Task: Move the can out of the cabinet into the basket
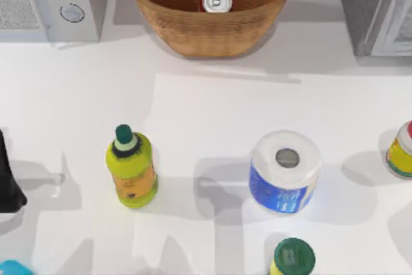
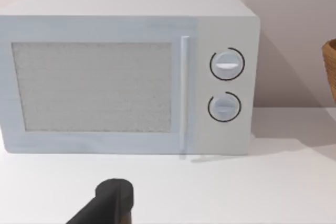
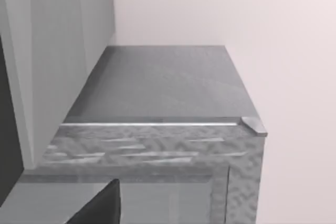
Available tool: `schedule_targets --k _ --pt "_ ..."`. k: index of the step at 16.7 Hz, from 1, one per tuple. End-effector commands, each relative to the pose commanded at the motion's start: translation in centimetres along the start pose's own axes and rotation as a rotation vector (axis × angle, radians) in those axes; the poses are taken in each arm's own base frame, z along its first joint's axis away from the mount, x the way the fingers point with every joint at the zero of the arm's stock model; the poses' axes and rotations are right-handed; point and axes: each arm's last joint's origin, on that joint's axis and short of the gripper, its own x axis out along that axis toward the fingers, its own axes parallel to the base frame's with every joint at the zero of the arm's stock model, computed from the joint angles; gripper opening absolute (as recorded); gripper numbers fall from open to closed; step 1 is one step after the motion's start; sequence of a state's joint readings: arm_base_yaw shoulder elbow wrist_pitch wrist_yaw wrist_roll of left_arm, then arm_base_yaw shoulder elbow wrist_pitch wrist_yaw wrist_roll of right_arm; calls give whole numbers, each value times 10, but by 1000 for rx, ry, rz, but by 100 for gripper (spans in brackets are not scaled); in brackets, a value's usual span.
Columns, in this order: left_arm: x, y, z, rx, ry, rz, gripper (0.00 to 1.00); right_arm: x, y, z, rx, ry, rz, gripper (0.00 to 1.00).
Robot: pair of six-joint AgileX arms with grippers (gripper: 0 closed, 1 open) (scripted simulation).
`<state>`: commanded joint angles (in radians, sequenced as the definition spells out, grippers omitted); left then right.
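Upright can (image 1: 216, 0) sits inside the wicker basket (image 1: 193, 33), cabinet (image 1: 367, 4) beside.

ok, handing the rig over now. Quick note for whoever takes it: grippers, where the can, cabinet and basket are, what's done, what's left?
Left arm: parked at the table's left edge, near the microwave.
Right arm: up by the cabinet at back right, its wrist camera looking over the cabinet's top.
Can: upright inside the basket at back centre, no gripper on it.
Done: can is out of the cabinet and in the basket.
Left: nothing on the can; probably just bring the right arm back.
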<state>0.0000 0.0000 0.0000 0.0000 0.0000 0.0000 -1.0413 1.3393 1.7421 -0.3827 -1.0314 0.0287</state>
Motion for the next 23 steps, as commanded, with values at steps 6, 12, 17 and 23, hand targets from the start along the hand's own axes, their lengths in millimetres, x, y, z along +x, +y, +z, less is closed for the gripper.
schedule_targets --k 6,12,17,23 --pt "0 0 0 0 0 0 100 10 8 4 -11 -9 -5 100" --pt "0 0 0 0 0 0 100 68 69 10 -12 -28 -22 100" --pt "0 0 0 0 0 0 100 105 168 7 3 -17 -21 100" --pt "0 0 0 0 0 0 100 88 274 1 1 -2 -4 100"
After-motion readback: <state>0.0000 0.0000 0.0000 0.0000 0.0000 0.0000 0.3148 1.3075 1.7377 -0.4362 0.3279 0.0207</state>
